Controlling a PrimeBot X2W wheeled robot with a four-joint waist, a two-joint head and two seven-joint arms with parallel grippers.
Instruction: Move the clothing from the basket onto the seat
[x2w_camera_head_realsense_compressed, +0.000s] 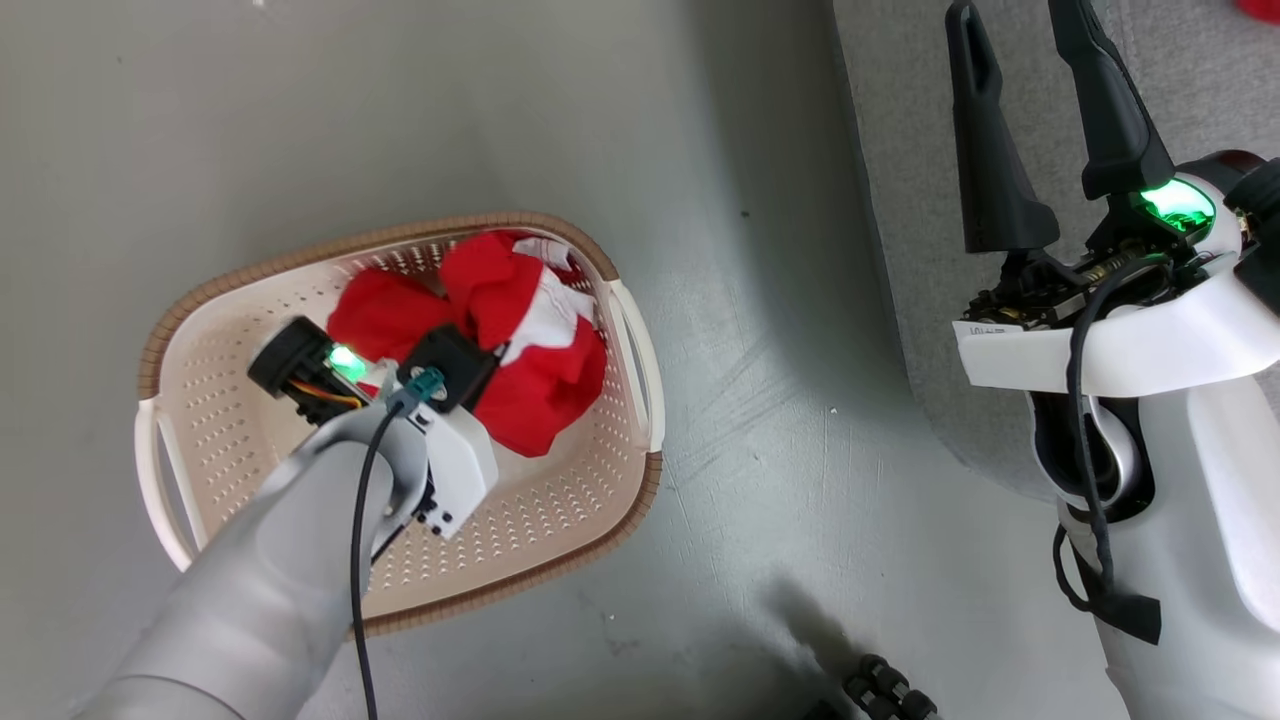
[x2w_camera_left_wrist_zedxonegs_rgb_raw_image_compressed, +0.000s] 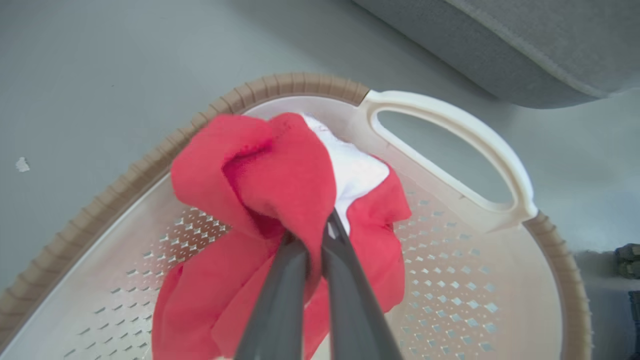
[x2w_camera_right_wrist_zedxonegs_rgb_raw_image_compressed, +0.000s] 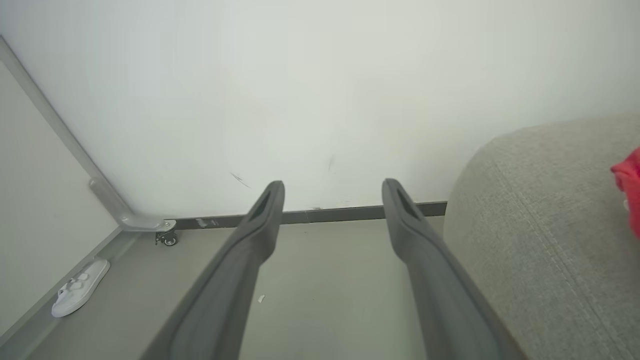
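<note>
Gripping looks like the step in hand: the left end effector (x2w_camera_left_wrist_zedxonegs_rgb_raw_image_compressed: 315, 240) is pinched narrow on a fold of the red-and-white clothing (x2w_camera_left_wrist_zedxonegs_rgb_raw_image_compressed: 260, 170), which sits bunched inside the basket (x2w_camera_head_realsense_compressed: 300, 255) toward its right handle. Next, I judge, comes a lift clear of the basket's rim and a carry rightward to the seat (x2w_camera_head_realsense_compressed: 900, 150), near the basket's right side, minding that the trailing cloth does not snag. Right of the basket, over the seat's edge, the right end effector (x2w_camera_right_wrist_zedxonegs_rgb_raw_image_compressed: 333, 186) stands wide and empty, and a bit of red cloth (x2w_camera_right_wrist_zedxonegs_rgb_raw_image_compressed: 629, 197) lies on the seat.
</note>
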